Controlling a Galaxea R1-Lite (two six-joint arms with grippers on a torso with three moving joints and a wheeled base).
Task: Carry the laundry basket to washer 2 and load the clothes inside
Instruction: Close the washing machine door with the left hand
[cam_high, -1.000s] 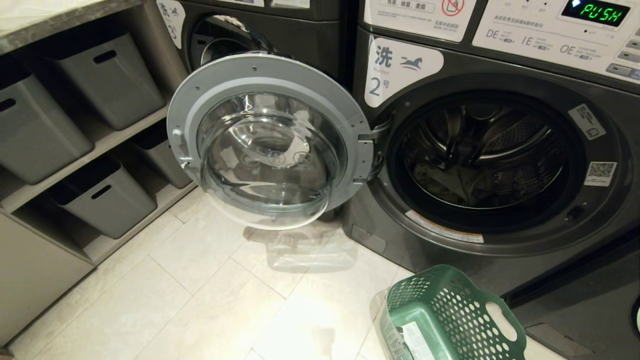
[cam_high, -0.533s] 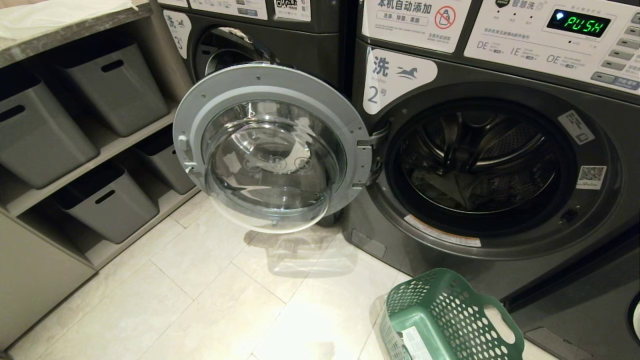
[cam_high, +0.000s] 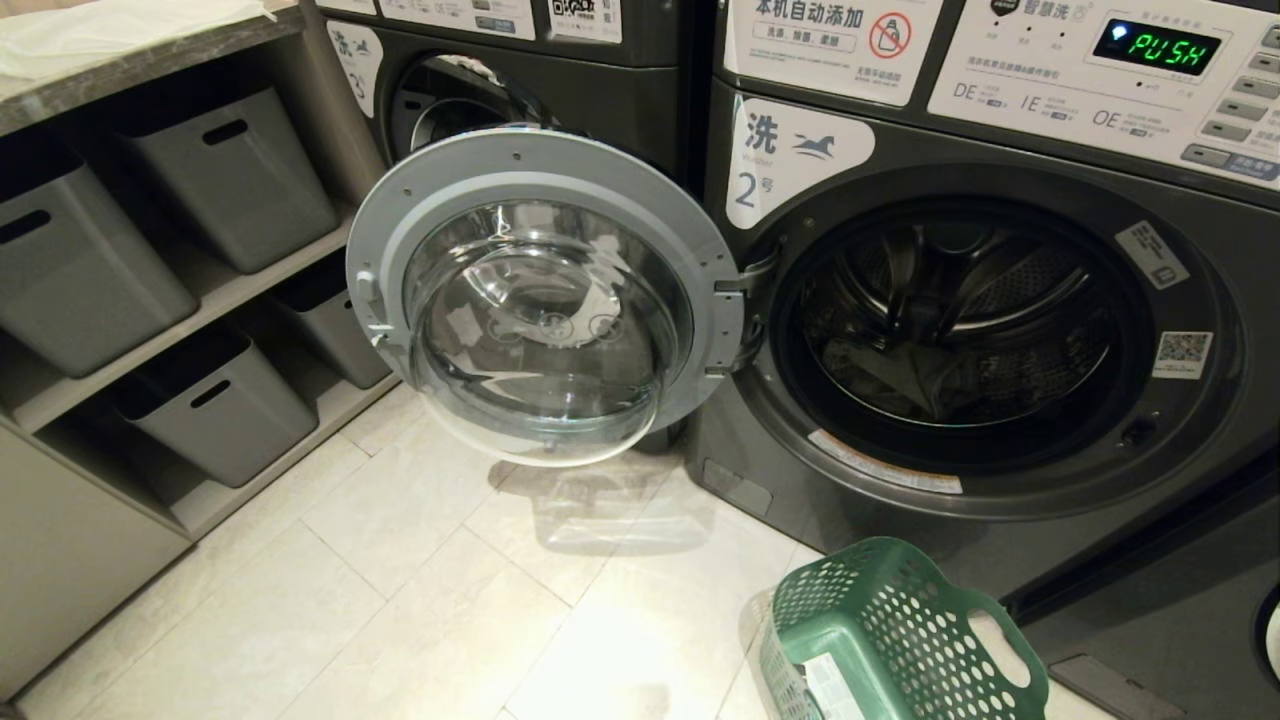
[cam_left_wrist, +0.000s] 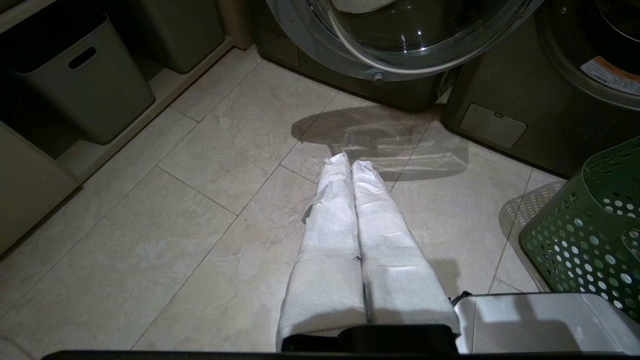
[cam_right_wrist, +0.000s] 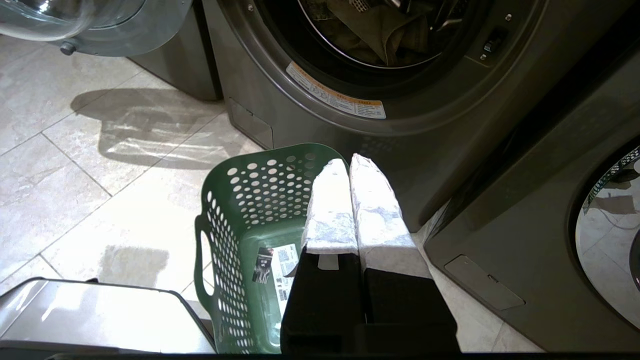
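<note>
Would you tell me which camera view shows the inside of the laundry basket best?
The right wrist view: it looks down into the laundry basket, showing its bare floor and white sticker. The head view catches only part of its inside and one handle at the frame's bottom edge. The left wrist view shows just one outer corner.

Open washer 2 (cam_high: 960, 330), laundry basket (cam_high: 890, 640) below

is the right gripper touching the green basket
Apart. In the right wrist view the shut right gripper hangs above the empty laundry basket, nothing between its fingertips; the basket stands alone on the floor.
</note>
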